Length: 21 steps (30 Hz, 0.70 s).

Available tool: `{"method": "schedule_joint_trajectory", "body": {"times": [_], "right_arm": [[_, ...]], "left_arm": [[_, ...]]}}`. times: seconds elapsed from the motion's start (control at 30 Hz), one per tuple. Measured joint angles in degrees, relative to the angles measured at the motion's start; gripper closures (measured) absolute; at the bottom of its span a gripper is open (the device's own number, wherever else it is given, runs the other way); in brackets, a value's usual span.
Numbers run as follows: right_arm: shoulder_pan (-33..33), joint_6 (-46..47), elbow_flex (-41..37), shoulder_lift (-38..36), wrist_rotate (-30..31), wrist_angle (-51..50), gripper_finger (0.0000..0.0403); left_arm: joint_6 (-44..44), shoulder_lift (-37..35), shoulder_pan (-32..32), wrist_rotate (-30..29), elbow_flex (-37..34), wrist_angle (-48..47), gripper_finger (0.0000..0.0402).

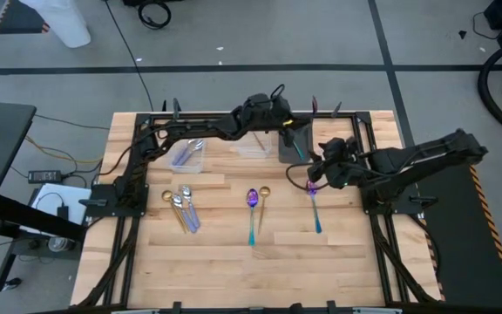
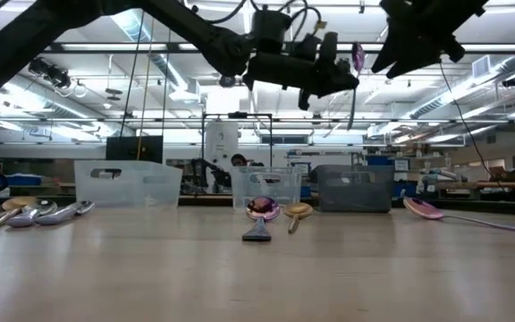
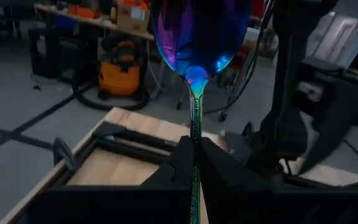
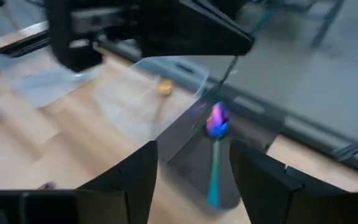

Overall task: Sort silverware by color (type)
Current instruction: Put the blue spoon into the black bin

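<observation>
1. Pale wooden table (image 1: 234,262) – black frame along its edges.
2. Three small bins at the far side – two clear (image 1: 187,155) (image 1: 253,144), one dark (image 1: 293,145).
3. Spoons scattered nearer: cluster at left (image 1: 182,208), purple-and-gold pair centre (image 1: 256,209), one at right (image 1: 315,209).

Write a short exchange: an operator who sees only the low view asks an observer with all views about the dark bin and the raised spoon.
Operator: Is anything inside the dark bin?
Observer: Yes. The right wrist view shows one purple spoon with a teal handle in it.
Operator: How is the raised spoon held?
Observer: The left pincer is shut on its handle, with the bowl pointing up.
</observation>
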Motion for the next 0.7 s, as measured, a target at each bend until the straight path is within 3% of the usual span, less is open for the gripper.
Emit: {"method": "schedule_joint_trajectory", "body": {"times": [0.33, 0.7], "right_arm": [[-3.87, -6.62, 0.0, 7.2, 9.57, 6.04, 0.0156], [-10.95, -18.61, -0.02, 6.18, 6.24, 15.08, 0.0175]], "left_arm": [[-5.12, -1.1, -0.4, -0.01, -2.82, 10.02, 0.0383], [-7.62, -1.1, -0.36, -0.04, -2.82, 15.46, 0.0381]]}}
